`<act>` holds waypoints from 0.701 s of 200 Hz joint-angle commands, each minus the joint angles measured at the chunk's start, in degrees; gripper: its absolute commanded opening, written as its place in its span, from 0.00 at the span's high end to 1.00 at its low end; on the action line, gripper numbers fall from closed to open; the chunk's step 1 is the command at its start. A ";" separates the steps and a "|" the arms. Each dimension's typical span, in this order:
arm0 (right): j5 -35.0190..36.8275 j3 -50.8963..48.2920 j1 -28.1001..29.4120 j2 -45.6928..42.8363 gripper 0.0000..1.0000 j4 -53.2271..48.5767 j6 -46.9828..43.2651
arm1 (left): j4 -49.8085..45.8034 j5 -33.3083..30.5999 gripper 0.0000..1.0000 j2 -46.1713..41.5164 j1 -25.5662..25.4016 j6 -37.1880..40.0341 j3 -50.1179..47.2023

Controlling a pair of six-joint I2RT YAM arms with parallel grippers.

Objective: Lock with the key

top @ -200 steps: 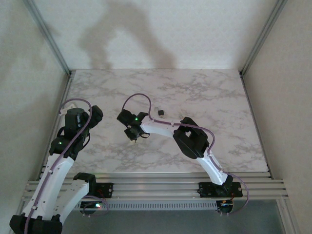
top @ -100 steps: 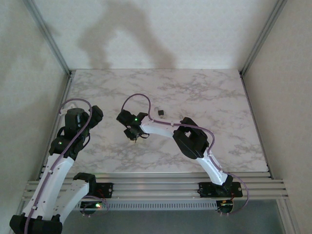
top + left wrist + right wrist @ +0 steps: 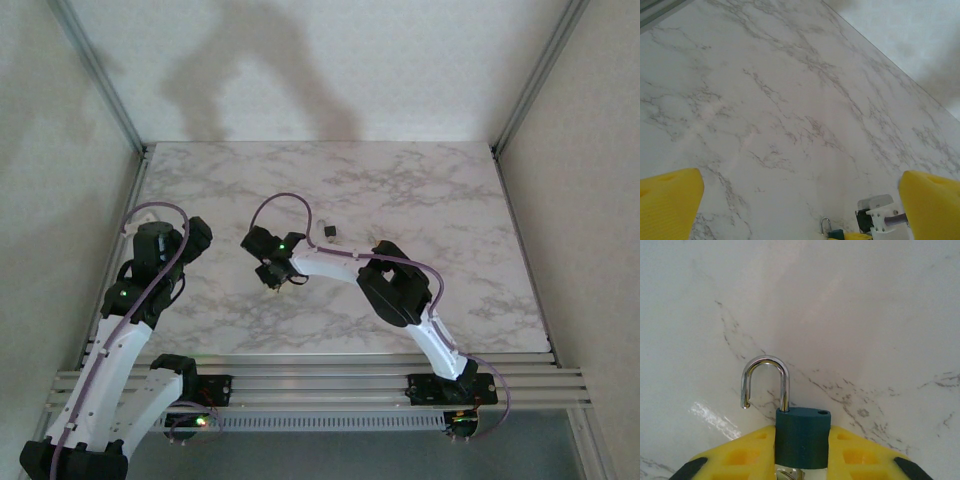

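From above, the left gripper point(image 3: 192, 238) is seen over the left side of the marble desk point(image 3: 450, 200) and the right gripper point(image 3: 272, 276) left of centre, with a small dark object point(image 3: 328, 232) lying apart, further back and to the right. In the left wrist view, the left gripper point(image 3: 800, 187) is held wide apart over bare desk, nothing between its yellow fingers point(image 3: 670, 200). In the right wrist view, the right gripper point(image 3: 802, 452) is clamped on the teal body of the padlock point(image 3: 802, 432), whose shackle point(image 3: 765, 375) is swung open, one end free.
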 commanded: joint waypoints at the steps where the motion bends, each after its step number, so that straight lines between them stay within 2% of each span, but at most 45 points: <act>1: -1.77 -2.34 -0.10 -2.40 0.75 -0.75 -0.50 | 0.45 0.85 0.00 -0.30 0.75 0.96 -0.65; 88: -8.74 -8.80 -3.54 -9.05 0.77 3.13 -0.28 | 0.82 2.27 0.00 0.33 0.62 1.01 -1.04; 140: -13.11 -12.81 -6.44 -14.12 0.78 4.29 -1.44 | 5.54 11.26 0.00 -0.50 0.09 -1.64 -4.77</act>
